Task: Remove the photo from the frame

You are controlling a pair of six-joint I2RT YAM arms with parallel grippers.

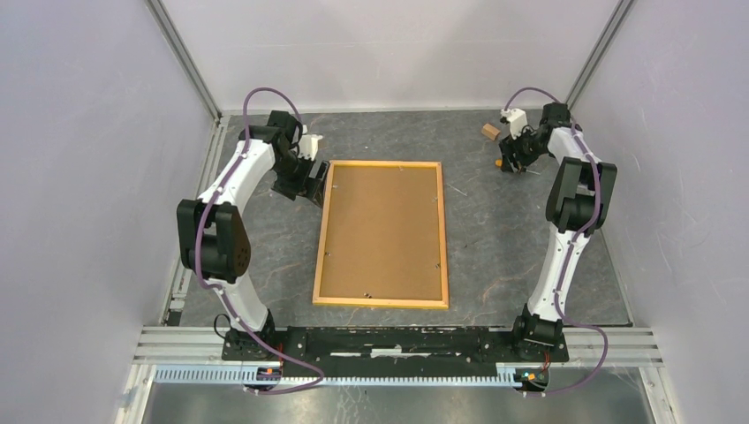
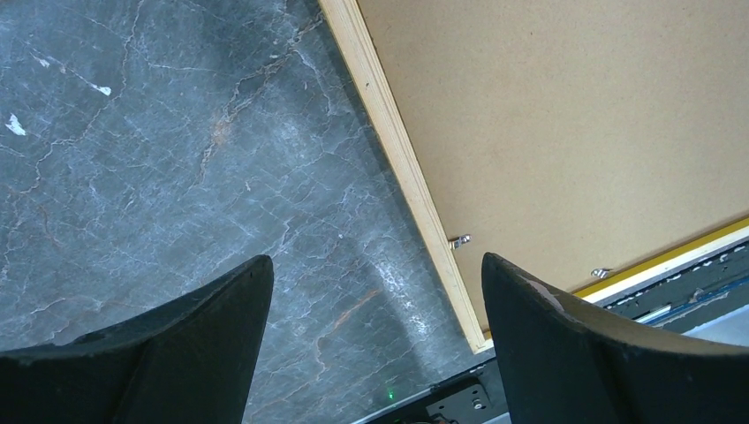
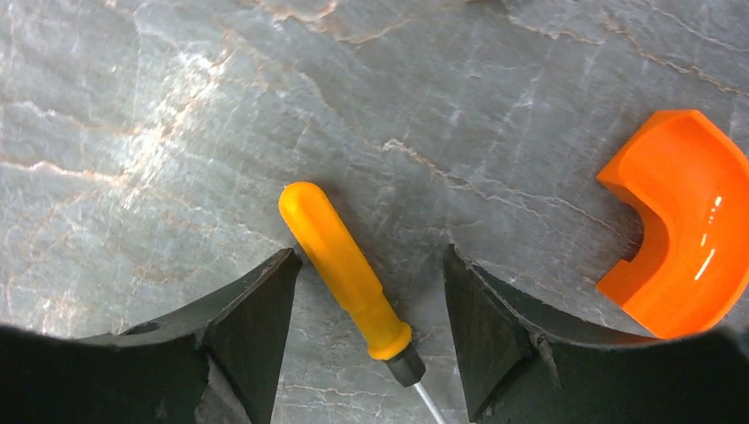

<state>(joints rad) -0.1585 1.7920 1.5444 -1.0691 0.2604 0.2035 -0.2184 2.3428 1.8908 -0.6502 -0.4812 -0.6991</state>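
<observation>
- Left claw (image 2: 375,274): jaws wide and holding nothing. It sits low over the bench (image 2: 177,159) toward its far left, just beside the frame's far-left corner.
- Frame (image 1: 321,238): lies face down at the middle of the bench. Its brown backing board (image 1: 382,231) is uppermost, with small clips (image 2: 458,239) along the inner edge.
- Photo: not visible; judged to lie beneath the board, inside the frame.
- Right claw (image 3: 368,256): near the bench's far-right corner, jaws parted and empty. They straddle the handle of a yellow screwdriver (image 3: 344,265) without touching it. An orange curved piece (image 3: 684,221) lies just beside.
- Hazards:
  - The handle lies slantwise between the jaws, so closing may roll or twist it away.
  - The blade may slip off a clip and gouge the board.
  - If unbraced, the frame may slide on the smooth bench.
</observation>
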